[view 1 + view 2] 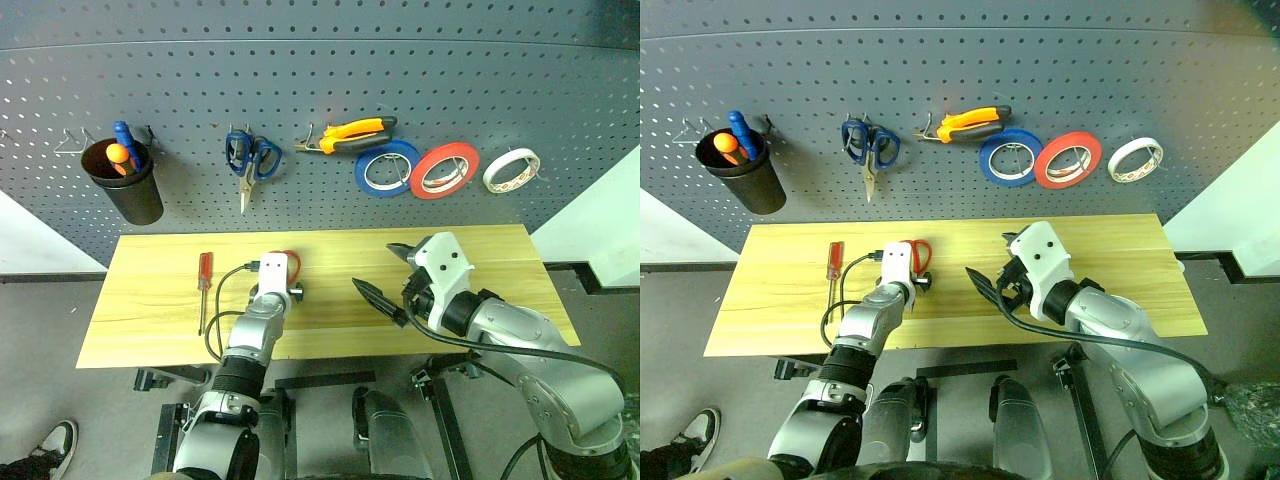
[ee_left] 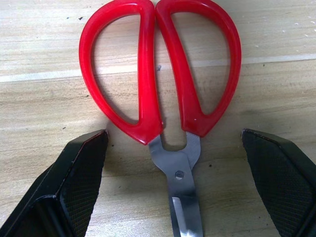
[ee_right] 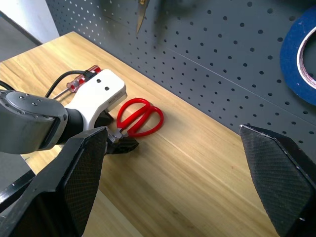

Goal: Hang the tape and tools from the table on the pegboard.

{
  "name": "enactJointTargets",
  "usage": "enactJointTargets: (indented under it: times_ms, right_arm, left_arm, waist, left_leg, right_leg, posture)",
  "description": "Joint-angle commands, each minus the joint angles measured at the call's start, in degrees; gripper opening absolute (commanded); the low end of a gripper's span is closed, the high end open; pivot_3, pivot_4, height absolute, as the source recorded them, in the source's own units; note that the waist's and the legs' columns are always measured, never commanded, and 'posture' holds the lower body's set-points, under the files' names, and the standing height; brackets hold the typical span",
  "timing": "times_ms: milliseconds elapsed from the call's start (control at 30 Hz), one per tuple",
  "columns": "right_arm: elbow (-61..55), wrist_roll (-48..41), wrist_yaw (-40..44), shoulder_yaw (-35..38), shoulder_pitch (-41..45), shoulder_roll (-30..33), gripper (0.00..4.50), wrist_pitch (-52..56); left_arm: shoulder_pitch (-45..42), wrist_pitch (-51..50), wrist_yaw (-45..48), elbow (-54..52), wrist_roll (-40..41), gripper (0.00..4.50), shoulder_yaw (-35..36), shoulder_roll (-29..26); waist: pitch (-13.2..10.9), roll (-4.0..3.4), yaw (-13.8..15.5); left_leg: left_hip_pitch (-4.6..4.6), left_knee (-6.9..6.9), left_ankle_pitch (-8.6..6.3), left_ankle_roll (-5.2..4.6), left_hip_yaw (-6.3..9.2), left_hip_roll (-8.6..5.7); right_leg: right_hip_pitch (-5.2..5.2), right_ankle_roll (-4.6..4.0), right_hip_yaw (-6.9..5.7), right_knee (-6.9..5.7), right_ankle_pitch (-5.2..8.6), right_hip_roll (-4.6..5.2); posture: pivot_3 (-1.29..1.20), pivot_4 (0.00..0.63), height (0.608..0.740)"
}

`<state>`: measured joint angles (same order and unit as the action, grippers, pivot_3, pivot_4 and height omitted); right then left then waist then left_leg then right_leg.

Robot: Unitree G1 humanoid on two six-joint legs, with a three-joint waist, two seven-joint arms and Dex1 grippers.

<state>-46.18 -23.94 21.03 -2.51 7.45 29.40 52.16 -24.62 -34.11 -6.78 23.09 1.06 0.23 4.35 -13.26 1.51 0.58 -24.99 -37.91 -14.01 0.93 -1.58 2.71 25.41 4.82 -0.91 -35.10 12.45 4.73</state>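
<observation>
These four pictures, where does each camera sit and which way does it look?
Left eye, right eye: on the head, looking down over both arms at the table and pegboard.
Left wrist: along the open left claw, straddling the red-handled scissors.
Right wrist: along the open right claw, toward the pegboard, with the left arm in view.
Shared: all show the scissors.

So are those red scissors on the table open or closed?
Closed. The red scissors lie flat on the table, their two handle loops pressed together side by side and the blades lined up as one below the pivot.
</observation>
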Motion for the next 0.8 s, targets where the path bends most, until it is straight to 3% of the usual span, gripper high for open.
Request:
enactJointTargets:
  times_ms: [33, 100, 367, 600, 800]
  right_arm:
    - [-2.6, -0.7, -0.2, 0.8, 0.3, 0.1, 4.5, -0.2]
    - [-2.5, -0.6, -0.2, 0.8, 0.4, 0.1, 4.5, -0.3]
    - [-1.7, -0.2, -0.3, 0.2, 0.9, -0.1, 4.5, -0.9]
    - [-0.6, 0.4, -0.2, -0.4, 1.3, -0.2, 4.5, -1.8]
    - [0.9, 1.3, -0.1, -1.0, 1.9, -0.2, 4.5, -3.2]
  left_arm:
    - [1.3, -0.9, 0.0, 0.6, -0.8, 4.11, -0.9, 0.4]
    - [1.8, -1.5, -0.2, 0.0, -1.0, 3.66, -0.8, 0.6]
    - [2.4, -2.0, -0.4, -1.0, -1.4, 1.12, -0.7, 0.7]
    - [2.3, -1.5, 0.6, -2.1, -1.6, 1.08, -1.4, 0.4]
    - [5.6, 4.7, 3.7, -8.7, -4.6, 1.08, -7.0, -1.0]
  waist:
    - [0.0, 0.0, 0.0]
    - [0.0, -0.01, 0.0]
    - [0.0, -0.01, 0.0]
    - [0.0, -0.01, 0.0]
    - [0.0, -0.01, 0.0]
  left_leg:
    - [0.0, 0.0, 0.0, 0.0, 0.0, 0.0]
    - [0.0, 0.0, 0.0, 0.0, 0.0, 0.0]
    - [0.0, 0.0, -0.01, 0.01, 0.0, 0.0]
    - [0.0, 0.0, -0.01, 0.01, 0.0, 0.0]
    - [-0.16, 0.01, -0.01, 0.02, 0.01, 0.0]
  right_leg:
    - [0.0, 0.0, 0.0, 0.0, 0.0, 0.0]
    - [0.0, 0.0, 0.0, 0.0, 0.0, 0.01]
    - [0.0, 0.0, -0.01, 0.02, 0.0, 0.03]
    - [0.0, 0.0, -0.02, 0.03, 0.0, 0.03]
    - [0.1, 0.0, -0.05, 0.09, 0.0, 0.03]
  posture:
    - [-0.05, 0.258, 0.716]
    - [-0.05, 0.256, 0.716]
    - [-0.04, 0.248, 0.716]
    - [-0.03, 0.233, 0.716]
    - [-0.02, 0.213, 0.716]
